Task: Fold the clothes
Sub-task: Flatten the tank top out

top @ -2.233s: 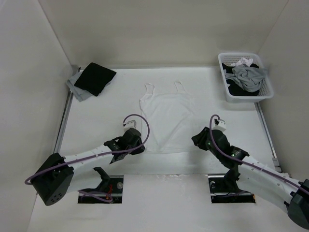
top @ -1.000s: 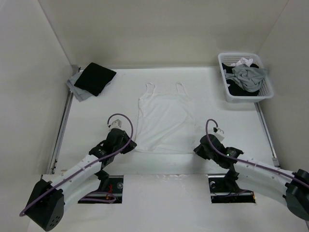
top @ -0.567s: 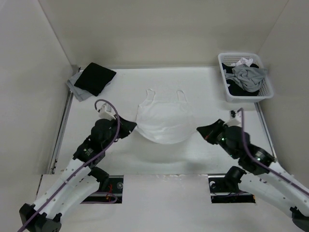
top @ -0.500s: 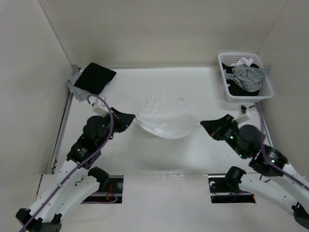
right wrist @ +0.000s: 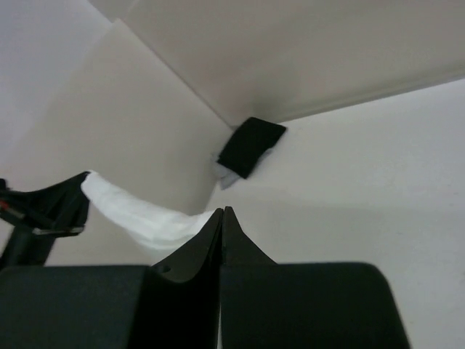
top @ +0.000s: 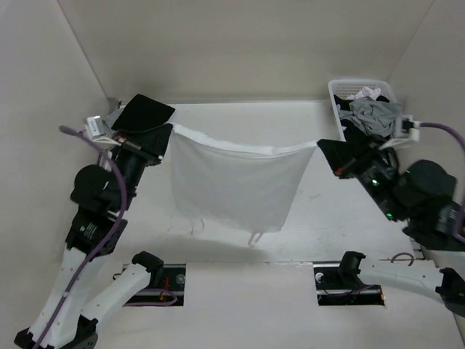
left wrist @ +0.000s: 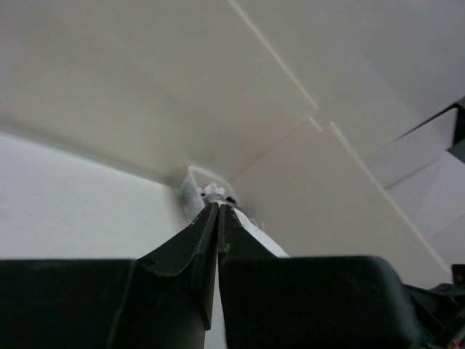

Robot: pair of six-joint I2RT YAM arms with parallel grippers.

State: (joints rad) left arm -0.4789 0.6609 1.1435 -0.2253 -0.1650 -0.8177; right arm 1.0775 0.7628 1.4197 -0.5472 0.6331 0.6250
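White top (top: pixel 232 182) between left claw (top: pixel 171 131), right claw (top: pixel 320 146)

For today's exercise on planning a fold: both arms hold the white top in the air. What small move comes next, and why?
Probably lower both arms together so the straps touch the table first. The white top hangs stretched between the left fingers and right fingers, both shut on its bottom hem corners, straps dangling lowest.

The white top (top: pixel 236 185) hangs stretched wide, upside down.
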